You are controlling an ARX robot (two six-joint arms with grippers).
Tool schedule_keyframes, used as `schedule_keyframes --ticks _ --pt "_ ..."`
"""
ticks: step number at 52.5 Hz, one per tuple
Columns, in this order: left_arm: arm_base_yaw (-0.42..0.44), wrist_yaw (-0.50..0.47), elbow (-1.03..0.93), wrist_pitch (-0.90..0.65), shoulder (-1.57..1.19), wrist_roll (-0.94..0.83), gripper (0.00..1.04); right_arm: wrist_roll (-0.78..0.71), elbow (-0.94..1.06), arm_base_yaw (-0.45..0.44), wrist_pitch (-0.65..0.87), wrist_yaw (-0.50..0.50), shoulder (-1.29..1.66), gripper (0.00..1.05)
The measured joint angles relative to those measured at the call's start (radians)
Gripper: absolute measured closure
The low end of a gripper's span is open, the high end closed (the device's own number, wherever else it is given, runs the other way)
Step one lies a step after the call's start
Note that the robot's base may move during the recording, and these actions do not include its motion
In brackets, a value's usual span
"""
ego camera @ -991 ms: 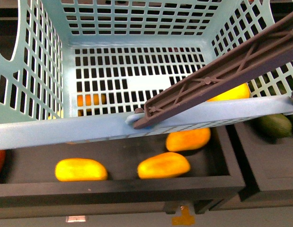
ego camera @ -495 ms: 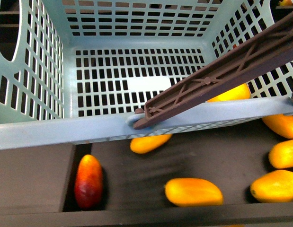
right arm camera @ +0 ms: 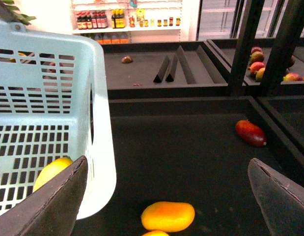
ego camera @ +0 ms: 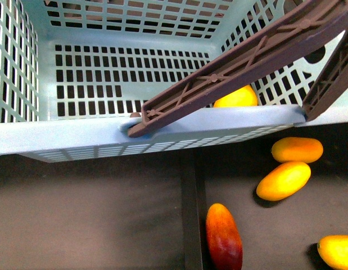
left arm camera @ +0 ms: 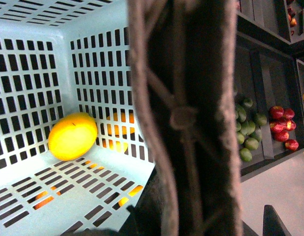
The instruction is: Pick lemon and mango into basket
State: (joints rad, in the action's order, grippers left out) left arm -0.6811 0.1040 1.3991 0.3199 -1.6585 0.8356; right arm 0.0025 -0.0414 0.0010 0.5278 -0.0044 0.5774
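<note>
Since a moment ago the red mango (ego camera: 223, 237) is shifting to bottom centre. The lemon (ego camera: 236, 97) is still lying in the basket (ego camera: 61, 138), the mango (right arm camera: 167, 216) outside on the shelf (right arm camera: 191, 142). The right gripper (right arm camera: 166, 163) is gaping empty; the left gripper (left arm camera: 206, 222) is showing too little to tell.

The lemon (ego camera: 236, 97) lies in the basket (ego camera: 61, 138), by its 3 o'clock wall. Outside, at 5 o'clock, a mango (ego camera: 297, 149) lies just behind a second mango (ego camera: 283, 180).
</note>
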Motion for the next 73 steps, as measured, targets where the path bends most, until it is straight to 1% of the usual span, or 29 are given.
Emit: schedule_keyframes --ticks 3,5,7,8,9,11,12,14,16,20,24,27,30,33,41,49,58,73 --pt "-0.002 0.006 0.000 0.000 0.000 0.001 1.00 0.000 -0.001 0.000 -0.003 0.002 0.000 0.09" --pt "-0.002 0.010 0.000 0.000 0.000 0.006 1.00 0.036 -0.032 0.007 -0.096 0.062 0.011 0.09" --pt "-0.003 0.014 0.000 0.000 0.000 0.009 1.00 0.096 -0.109 0.004 -0.289 0.131 0.047 0.09" --pt "-0.004 0.013 0.000 0.000 0.000 0.009 1.00 0.103 -0.129 -0.002 -0.334 0.138 0.059 0.09" --pt "-0.006 0.016 0.000 0.000 0.000 0.009 1.00 0.131 -0.168 -0.017 -0.414 0.153 0.084 0.09" --pt "-0.010 0.018 0.000 0.000 0.000 0.009 1.00 0.168 -0.218 -0.048 -0.512 0.143 0.127 0.09" --pt "-0.011 0.021 0.001 0.000 0.000 0.008 1.00 0.176 -0.232 -0.060 -0.538 0.136 0.142 0.09" --pt "-0.015 0.024 0.002 0.000 0.000 0.006 1.00 0.204 -0.270 -0.110 -0.593 0.102 0.200 0.09" --pt "-0.017 0.029 0.002 -0.001 0.000 0.006 1.00 0.227 -0.309 -0.183 -0.578 0.036 0.286 0.09" --pt "-0.020 0.044 0.002 -0.001 -0.001 0.016 1.00 0.252 -0.403 -0.314 -0.496 -0.050 0.455 0.09" --pt "-0.021 0.036 0.002 -0.001 -0.001 0.015 1.00 0.281 -0.508 -0.416 -0.423 -0.066 0.652 0.09" --pt "-0.018 0.026 0.002 -0.001 -0.001 0.015 1.00 0.324 -0.568 -0.443 -0.417 -0.064 0.793 0.09" --pt "-0.015 0.011 0.002 -0.001 -0.001 0.013 1.00 0.378 -0.614 -0.438 -0.417 -0.067 0.930 0.09" --pt "-0.015 0.009 0.002 -0.001 -0.001 0.007 1.00 0.430 -0.662 -0.412 -0.417 -0.060 1.059 0.09" --pt "-0.015 0.024 0.002 -0.001 -0.001 0.010 1.00 0.534 -0.767 -0.346 -0.417 -0.047 1.253 0.09" --pt "-0.015 0.027 0.002 -0.001 -0.001 0.011 1.00 0.635 -0.877 -0.279 -0.407 -0.046 1.416 0.09" --pt "-0.016 0.028 0.002 -0.001 -0.001 0.011 1.00 0.748 -0.983 -0.229 -0.405 -0.055 1.555 0.09" --pt "-0.015 0.021 0.002 -0.001 -0.001 0.010 1.00 0.898 -1.212 -0.121 -0.456 -0.069 1.774 0.09"
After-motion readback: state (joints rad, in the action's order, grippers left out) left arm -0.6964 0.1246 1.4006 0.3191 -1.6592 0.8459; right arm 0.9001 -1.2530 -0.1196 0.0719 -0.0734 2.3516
